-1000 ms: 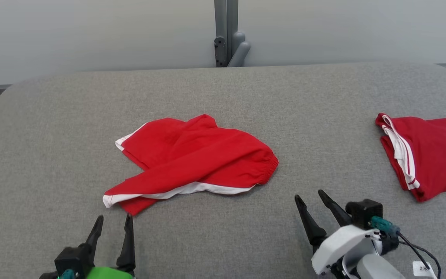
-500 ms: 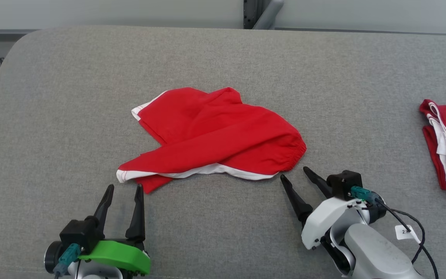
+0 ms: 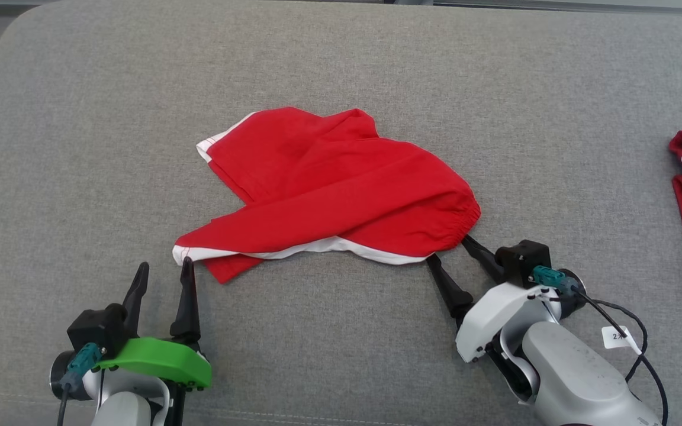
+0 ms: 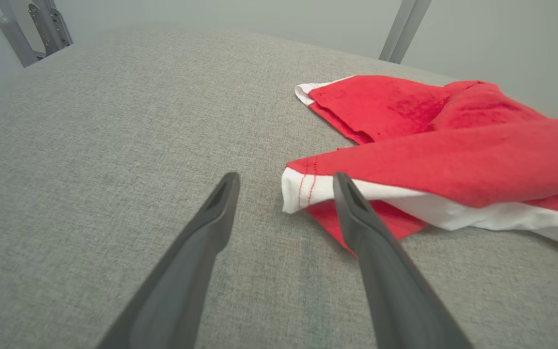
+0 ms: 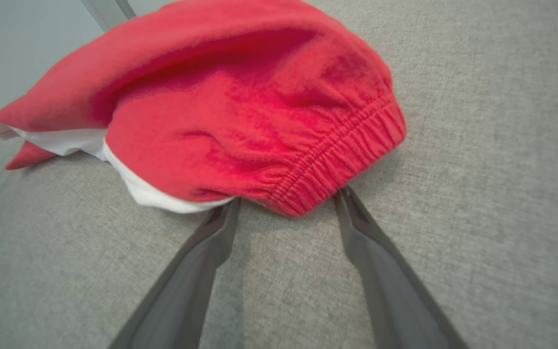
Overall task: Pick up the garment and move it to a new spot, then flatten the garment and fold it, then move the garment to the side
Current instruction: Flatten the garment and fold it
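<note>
Bracketing red garment (image 3: 329, 189) on tabletop (image 3: 80, 148): left tool (image 3: 163, 267) at white hem (image 3: 184, 253), right tool (image 3: 449, 248) at waistband (image 3: 465, 228); both wide open, empty, positioned for two-corner lift.

1. The right pincer (image 3: 447, 248) has advanced across the counter (image 3: 80, 148) to the garment (image 3: 329, 189); its tips now flank the elastic waistband (image 5: 337, 160);
2. The left pincer (image 3: 164, 264) has neared the white hem corner (image 4: 298, 191);
3. The head camera has tilted downward.

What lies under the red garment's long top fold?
A white layer shows along the near edge of the red garment, with a red corner poking out below it, all on the grey table. How the layers run further in is covered.
</note>
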Robot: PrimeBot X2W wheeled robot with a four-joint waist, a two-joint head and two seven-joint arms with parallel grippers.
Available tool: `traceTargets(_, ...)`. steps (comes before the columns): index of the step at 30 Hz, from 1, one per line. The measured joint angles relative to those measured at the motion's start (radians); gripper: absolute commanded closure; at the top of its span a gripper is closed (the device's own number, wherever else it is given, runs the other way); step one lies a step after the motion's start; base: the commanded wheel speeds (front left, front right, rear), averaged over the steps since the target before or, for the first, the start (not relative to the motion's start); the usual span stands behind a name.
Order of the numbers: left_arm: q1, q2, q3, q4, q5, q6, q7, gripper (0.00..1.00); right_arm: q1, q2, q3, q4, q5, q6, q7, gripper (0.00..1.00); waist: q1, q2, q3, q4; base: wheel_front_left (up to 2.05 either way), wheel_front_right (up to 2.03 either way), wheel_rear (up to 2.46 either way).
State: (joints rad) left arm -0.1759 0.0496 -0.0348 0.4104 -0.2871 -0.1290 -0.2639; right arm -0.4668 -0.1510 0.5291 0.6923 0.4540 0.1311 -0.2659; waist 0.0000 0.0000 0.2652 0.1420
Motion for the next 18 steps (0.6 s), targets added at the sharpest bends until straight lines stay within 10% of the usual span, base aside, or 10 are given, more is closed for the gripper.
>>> traceTargets(18,-0.067,-0.001,-0.003,0.099,-0.075,0.000,0.000,0.00,-0.011,-0.004,0.020,-0.065,-0.016,0.001,0.000,0.00,0.0000,0.0000,0.048,-0.042,0.00,0.00,0.00)
